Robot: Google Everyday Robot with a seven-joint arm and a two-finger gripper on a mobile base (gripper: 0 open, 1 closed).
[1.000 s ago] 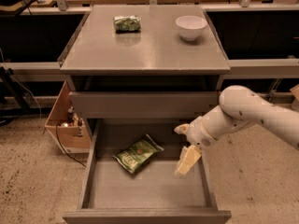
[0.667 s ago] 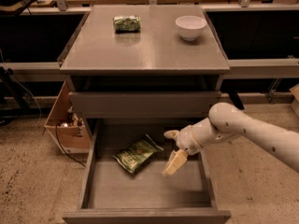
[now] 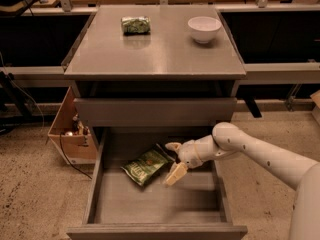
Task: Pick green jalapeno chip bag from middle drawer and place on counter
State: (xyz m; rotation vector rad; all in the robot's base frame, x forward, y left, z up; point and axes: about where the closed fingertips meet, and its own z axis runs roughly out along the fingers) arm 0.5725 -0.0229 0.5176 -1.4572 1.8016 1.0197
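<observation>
1. Jaws stand open, one pale finger (image 3: 173,146) raised and the other (image 3: 176,174) hanging lower. They sit inside the open drawer (image 3: 155,206), just to the right of the chip bag (image 3: 146,165), and I cannot tell whether they touch it.
2. The chip bag lies tilted on the drawer floor, near the back and left of centre, well clear of both side walls. Bare floor lies in front of it up to the front wall.
3. The white arm (image 3: 260,151) reaches in over the drawer's right wall, under the closed drawer front (image 3: 155,111) above.
4. Compared with a second ago, the jaws have moved left across the drawer, nearing the bag. The bag lies where it did.
5. The bag is crinkled green foil with a dark patch. The drawer is plain grey with tall walls.
6. The counter (image 3: 155,54) is smooth and faintly glossy. It carries a rolled green packet (image 3: 136,25) and a white bowl (image 3: 204,29) near its far edge, and its near half is bare.
</observation>
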